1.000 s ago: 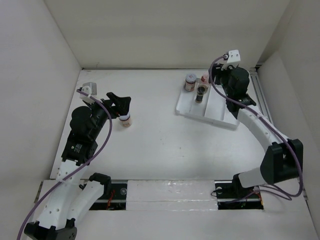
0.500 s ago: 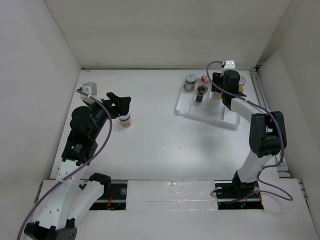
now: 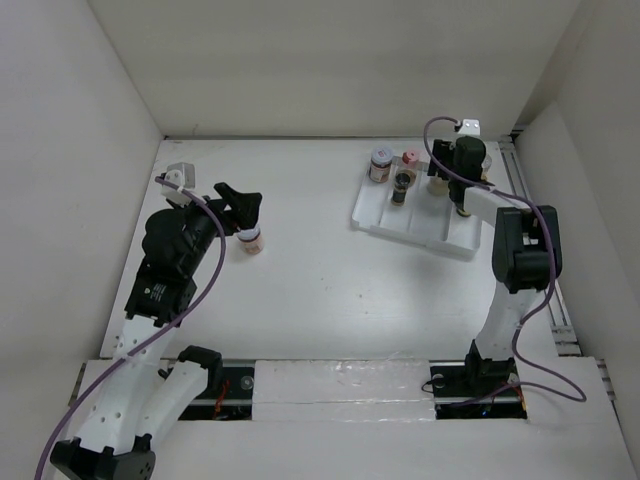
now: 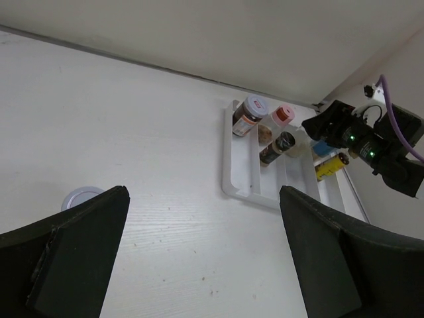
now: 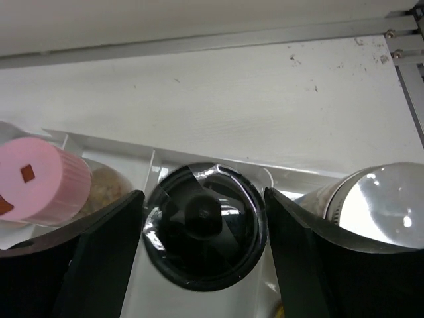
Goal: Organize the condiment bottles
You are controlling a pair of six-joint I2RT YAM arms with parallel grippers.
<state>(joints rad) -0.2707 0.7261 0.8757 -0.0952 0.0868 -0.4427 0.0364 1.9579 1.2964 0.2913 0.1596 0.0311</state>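
A white divided tray (image 3: 385, 222) sits at the back right. In it stand a silver-capped jar (image 3: 380, 163), a pink-capped jar (image 3: 409, 157) and a dark bottle (image 3: 402, 187). A yellow-labelled bottle (image 4: 331, 165) stands in its right part. My right gripper (image 5: 204, 199) points nearly level over the tray's back end. Its fingers press both sides of a black-capped bottle (image 5: 205, 228). A silver-capped jar (image 5: 381, 205) stands just to its right. My left gripper (image 3: 243, 200) is open and empty. A pale-capped jar (image 3: 251, 240) stands on the table just beside it and also shows in the left wrist view (image 4: 83, 197).
White walls close in the table on the left, back and right. A metal rail (image 3: 520, 185) runs along the right edge, close to the tray. A small grey block (image 3: 177, 172) sits on my left gripper.
My right arm has folded up and its gripper has moved down over the tray's back end, pointing nearly level. The left arm and the pale-capped jar have not moved.
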